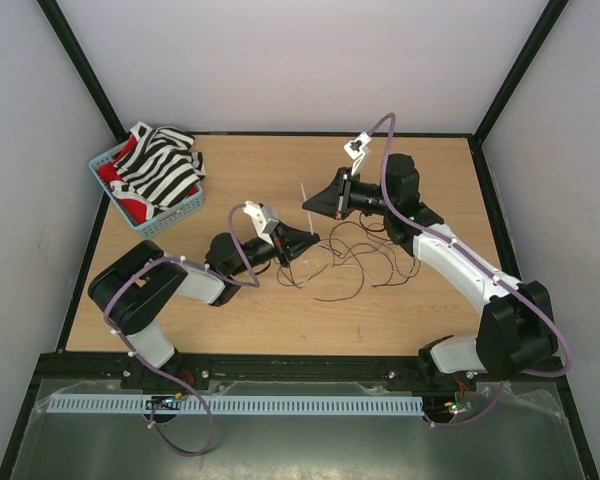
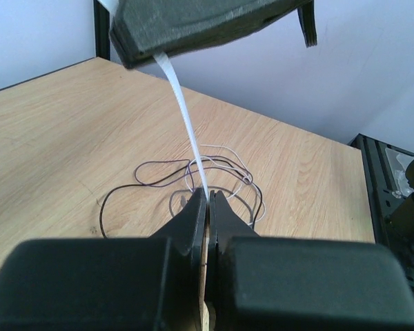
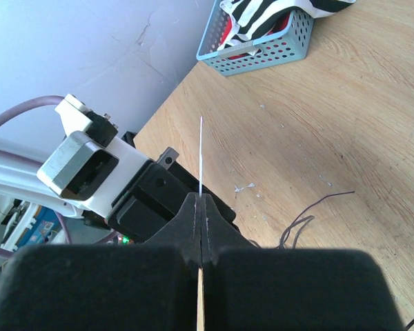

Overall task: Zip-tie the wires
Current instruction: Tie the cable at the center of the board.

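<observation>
Top external view showed the wires lying loose on the desk, a thin dark tangle just to the 3 o'clock side of centre, spreading from under the two wrists toward 4 o'clock. The left jaws pointed toward 3 o'clock. The right jaws pointed toward 9 o'clock and sat just to the 12 o'clock side of them. A white zip tie stood nearly upright between the two.

From the left wrist, the left jaws were pressed together on the lower end of the zip tie, which rose toward 11 o'clock into the right jaws overhead. The wires curled on the desk just beyond. From the right wrist, the right jaws were pinched shut on the same strip, its free end sticking out toward 12 o'clock.

A blue basket holding striped cloth sat at the desk's 10 o'clock corner.
</observation>
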